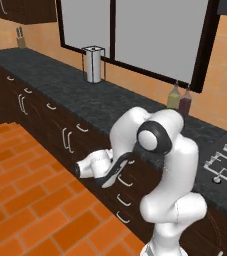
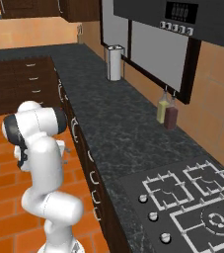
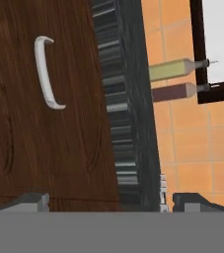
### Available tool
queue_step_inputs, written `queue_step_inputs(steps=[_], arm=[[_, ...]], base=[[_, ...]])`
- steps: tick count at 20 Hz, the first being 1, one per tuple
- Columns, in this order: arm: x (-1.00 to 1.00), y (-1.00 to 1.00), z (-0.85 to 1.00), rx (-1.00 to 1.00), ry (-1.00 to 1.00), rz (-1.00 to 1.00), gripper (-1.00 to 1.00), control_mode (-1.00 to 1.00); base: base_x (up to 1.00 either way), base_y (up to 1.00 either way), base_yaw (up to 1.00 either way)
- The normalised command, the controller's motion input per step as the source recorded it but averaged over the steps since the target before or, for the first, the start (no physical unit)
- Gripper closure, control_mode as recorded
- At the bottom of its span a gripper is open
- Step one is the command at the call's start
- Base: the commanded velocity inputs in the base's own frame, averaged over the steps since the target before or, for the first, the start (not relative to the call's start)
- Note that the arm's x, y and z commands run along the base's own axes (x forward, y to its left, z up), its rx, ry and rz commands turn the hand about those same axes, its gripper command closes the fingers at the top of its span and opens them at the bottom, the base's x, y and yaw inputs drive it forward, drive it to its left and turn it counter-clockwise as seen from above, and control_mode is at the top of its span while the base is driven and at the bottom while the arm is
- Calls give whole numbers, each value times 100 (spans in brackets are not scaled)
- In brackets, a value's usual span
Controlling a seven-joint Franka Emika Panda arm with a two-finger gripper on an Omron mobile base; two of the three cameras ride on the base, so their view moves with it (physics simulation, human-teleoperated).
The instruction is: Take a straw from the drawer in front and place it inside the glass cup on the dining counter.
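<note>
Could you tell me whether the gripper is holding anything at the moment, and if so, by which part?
Nothing is held. The gripper is open, its fingers wide apart and bare, facing the closed drawer short of its pale handle.

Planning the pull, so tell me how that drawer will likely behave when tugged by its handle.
The drawer is still closed and should probably slide straight out rather than swing. Its curved handle looks rigid but smooth, so the open gripper might slip off. The wooden front looks sturdy.

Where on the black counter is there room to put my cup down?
Bare worktop lies between the paper towel roll and the two bottles, and toward the front edge. It gets crowded at the stove, where grates and knobs fill the near end.
</note>
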Motion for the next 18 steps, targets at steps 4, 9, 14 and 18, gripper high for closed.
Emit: queue_step_inputs(steps=[4, 9, 14, 18], arm=[[35, -12, -27, -5, -7, 0, -100, -100], [32, -24, -14, -5, -6, 0, -100, -100], [21, -28, -18, -4, -2, 0, -100, -100], [23, -28, -17, -4, -2, 0, -100, -100]], base=[[0, 0, 0], [0, 0, 0], [0, 0, 0], [0, 0, 0]])
